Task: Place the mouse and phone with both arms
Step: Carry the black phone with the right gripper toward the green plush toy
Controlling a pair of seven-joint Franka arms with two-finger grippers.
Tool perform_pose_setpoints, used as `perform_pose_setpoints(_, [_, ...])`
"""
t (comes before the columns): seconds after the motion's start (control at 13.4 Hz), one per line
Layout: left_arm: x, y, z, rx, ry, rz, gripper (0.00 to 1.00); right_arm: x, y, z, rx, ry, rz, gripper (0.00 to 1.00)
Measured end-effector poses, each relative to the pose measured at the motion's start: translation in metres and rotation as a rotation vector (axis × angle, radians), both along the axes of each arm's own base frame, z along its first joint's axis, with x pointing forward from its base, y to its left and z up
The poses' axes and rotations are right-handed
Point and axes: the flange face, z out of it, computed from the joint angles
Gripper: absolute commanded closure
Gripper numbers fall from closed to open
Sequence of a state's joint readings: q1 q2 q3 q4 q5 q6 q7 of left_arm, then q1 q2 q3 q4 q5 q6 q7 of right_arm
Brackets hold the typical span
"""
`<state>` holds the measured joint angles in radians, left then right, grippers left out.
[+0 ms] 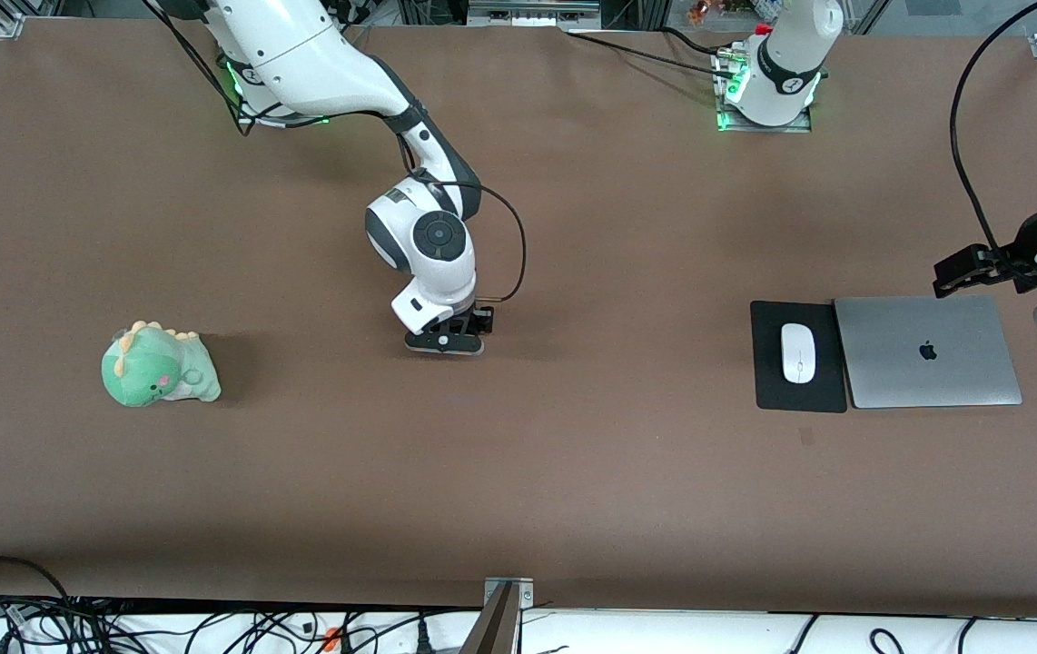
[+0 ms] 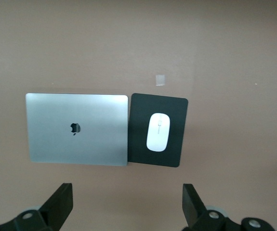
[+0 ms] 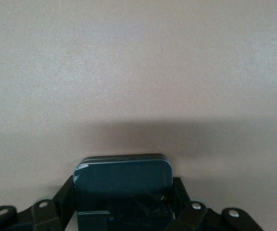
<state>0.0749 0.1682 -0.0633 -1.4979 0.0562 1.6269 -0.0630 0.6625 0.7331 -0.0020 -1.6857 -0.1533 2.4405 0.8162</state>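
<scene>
A green plush dinosaur toy (image 1: 159, 366) lay on the brown worktop (image 1: 573, 472) toward the right arm's end. At mid-worktop the right claw (image 1: 446, 342) was down at the surface, its black fingers (image 3: 65, 195) closed on the black rounded-corner slab phone (image 3: 124, 185). Toward the left arm's end, the flat white oval mouse (image 1: 797, 352) rested on a thin black mouse pad (image 1: 768, 381), just beside a closed silver laptop (image 1: 928, 351). The left claw (image 2: 127, 204) hung open above them, holding nothing
</scene>
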Motion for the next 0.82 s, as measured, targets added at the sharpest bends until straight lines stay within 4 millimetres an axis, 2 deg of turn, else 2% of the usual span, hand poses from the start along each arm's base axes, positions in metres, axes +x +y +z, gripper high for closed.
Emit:
perform_pose_setpoints(0.07, [0.000,-0.002,0.000,-0.003,0.001,-0.001,0.00,0.004,-0.003,0.005,-0.009,0.003,0.019,1.00])
perform_pose_setpoints(0.22, [0.000,-0.003,0.000,-0.003,0.001,0.003,0.00,0.018,-0.017,0.027,-0.056,0.038,0.065,1.00])
perform_pose_setpoints(0.37, [0.000,-0.003,-0.001,-0.003,0.001,0.004,0.00,0.042,-0.047,0.059,-0.089,0.073,0.115,1.00])
perform_pose_setpoints(0.52, [0.000,-0.003,-0.001,-0.003,0.001,0.004,0.00,0.067,-0.090,0.083,-0.093,0.083,0.146,1.00])
perform_pose_setpoints(0.6, [0.000,-0.003,-0.001,-0.003,0.002,0.004,0.00,0.079,-0.115,0.089,-0.092,0.086,0.154,1.00])
perform_pose_setpoints(0.82, [0.001,-0.004,-0.003,-0.007,0.005,0.004,0.00,0.105,-0.195,0.089,-0.081,0.090,0.120,1.00])
